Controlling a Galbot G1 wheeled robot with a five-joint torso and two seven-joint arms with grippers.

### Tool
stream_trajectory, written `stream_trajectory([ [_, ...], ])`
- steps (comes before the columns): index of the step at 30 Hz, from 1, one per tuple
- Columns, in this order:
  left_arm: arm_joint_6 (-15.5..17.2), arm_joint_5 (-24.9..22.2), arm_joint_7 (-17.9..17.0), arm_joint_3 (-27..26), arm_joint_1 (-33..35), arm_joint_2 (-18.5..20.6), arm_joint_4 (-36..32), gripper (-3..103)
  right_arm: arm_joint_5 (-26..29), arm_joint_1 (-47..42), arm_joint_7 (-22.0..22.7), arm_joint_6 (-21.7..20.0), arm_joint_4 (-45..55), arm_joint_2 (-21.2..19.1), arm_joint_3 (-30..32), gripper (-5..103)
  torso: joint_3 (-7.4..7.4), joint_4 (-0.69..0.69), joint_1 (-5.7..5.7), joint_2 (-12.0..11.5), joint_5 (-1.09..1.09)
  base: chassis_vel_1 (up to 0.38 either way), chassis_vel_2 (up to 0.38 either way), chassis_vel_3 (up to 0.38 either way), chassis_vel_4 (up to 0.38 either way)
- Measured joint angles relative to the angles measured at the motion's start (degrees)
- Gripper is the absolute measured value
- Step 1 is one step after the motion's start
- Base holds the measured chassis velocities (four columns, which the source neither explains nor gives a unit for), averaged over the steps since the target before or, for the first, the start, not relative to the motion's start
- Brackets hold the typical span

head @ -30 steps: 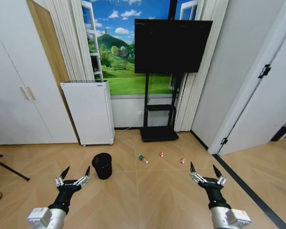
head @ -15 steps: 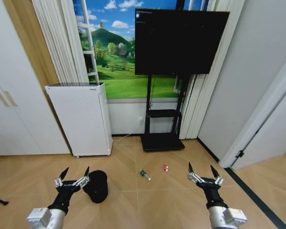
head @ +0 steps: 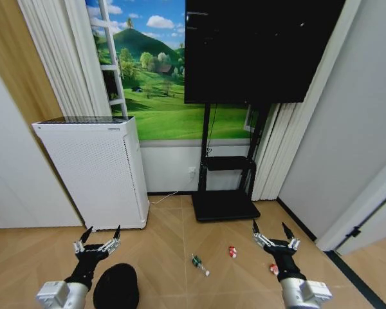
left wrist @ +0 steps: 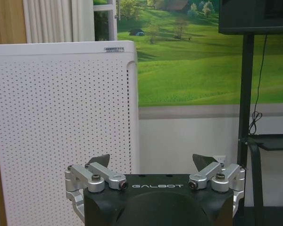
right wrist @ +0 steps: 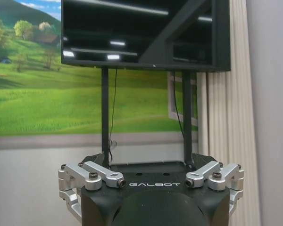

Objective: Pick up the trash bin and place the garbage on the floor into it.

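The black mesh trash bin (head: pixel 116 288) stands on the wooden floor at the bottom left of the head view, just right of my left gripper (head: pixel 101 234), which is open and empty above the floor. On the floor lies the garbage: a clear bottle with a green label (head: pixel 199 263), a red-and-white crumpled piece (head: pixel 232 252), and another red-and-white piece (head: pixel 273 268) partly behind my right gripper (head: pixel 270 228). That gripper is open and empty too. In the wrist views the left gripper (left wrist: pixel 152 161) and right gripper (right wrist: pixel 147 157) both stand wide open.
A white perforated appliance (head: pixel 96 170) stands against the wall at left. A black TV on a stand with a wide base (head: pixel 222 206) sits behind the garbage. Curtains and a grey wall close the right side; a white cabinet is at far left.
The whole head view has shifted: the appliance, TV stand and wall are closer and larger, the bin and garbage sit lower in the picture. Both grippers stay open in the same pose.
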Motion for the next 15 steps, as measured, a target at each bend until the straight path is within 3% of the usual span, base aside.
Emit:
stream_trajectory([
  [7,-0.59,0.81,-0.15,0.0,0.21,0.09,0.34,97,-0.27,-0.37,-1.68,0.67,-0.01,0.02,0.26,100,0.01,-0.01,0.04,-0.02,-0.03,-0.274,0.26,0.273,-0.232],
  [11,-0.64,1.09,-0.55,-0.04,0.23,0.1,0.4,97,-0.3,-0.35,-1.81,0.8,-0.09,0.03,0.17,100,0.03,0.01,0.07,-0.03,0.02,-0.073,0.074,0.069,0.018],
  [14,-0.97,1.79,-0.95,-0.2,0.25,0.1,0.42,99,-0.31,-0.36,-2.03,1.1,-0.18,0.04,0.14,100,0.0,-0.05,0.0,-0.01,-0.01,0.053,-0.029,-0.054,-0.018],
  [15,-1.6,2.12,-1.05,-0.44,0.27,0.01,0.45,99,-0.35,-0.36,-2.23,1.33,-0.36,0.08,0.08,100,-0.01,0.0,-0.02,0.0,0.0,0.094,-0.033,-0.07,0.072],
])
